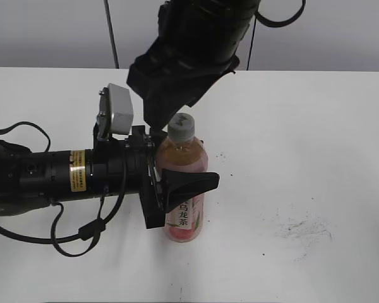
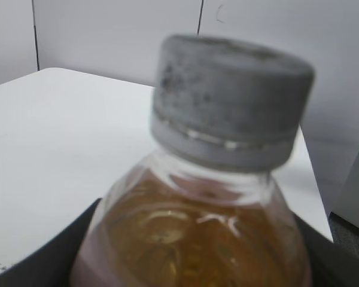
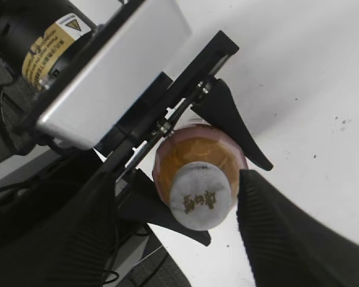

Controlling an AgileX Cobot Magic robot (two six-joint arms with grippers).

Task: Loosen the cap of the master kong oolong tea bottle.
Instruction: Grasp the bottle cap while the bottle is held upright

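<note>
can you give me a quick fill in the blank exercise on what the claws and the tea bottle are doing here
1. The left claw grips the clear plastic bottle of amber tea around its ____.
2. The small round white ribbed screw cap sits ____ the bottle's neck.
3. The bottle stands ____ on the white table.
4. The right claw is positioned ____ the cap, fingers either side.

Missing words: body; on; upright; above

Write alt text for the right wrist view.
Looking down on the white cap of an upright tea bottle, flanked by the right gripper's open black jaws. The left gripper clamps the bottle's body from the side on a white table.
</note>
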